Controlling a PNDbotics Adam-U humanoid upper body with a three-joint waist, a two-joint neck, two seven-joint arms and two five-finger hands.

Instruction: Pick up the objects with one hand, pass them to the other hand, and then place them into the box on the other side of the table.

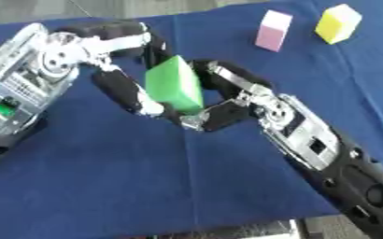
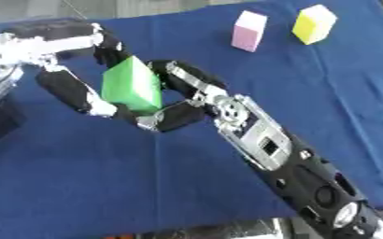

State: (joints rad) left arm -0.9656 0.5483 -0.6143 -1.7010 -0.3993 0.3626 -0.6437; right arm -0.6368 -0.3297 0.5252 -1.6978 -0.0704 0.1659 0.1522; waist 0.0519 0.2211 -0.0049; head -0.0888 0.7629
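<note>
A green block (image 1: 174, 84) hangs above the blue table cloth (image 1: 145, 177), held between both hands. My left hand (image 1: 123, 91) comes in from the left, with one finger arched over the block's top and another pressed along its left face. From the lower right, my right hand (image 1: 232, 80) has its fingers curled against the block's right side and its thumb under the lower corner. Further back on the cloth stand a pink block (image 1: 273, 30) and a yellow block (image 1: 338, 23). No box shows in either view.
The table's near edge (image 1: 252, 226) runs along the bottom, with floor beyond it. The far edge of the cloth shows at the top left. My right forearm (image 2: 276, 149) crosses the lower right of the table.
</note>
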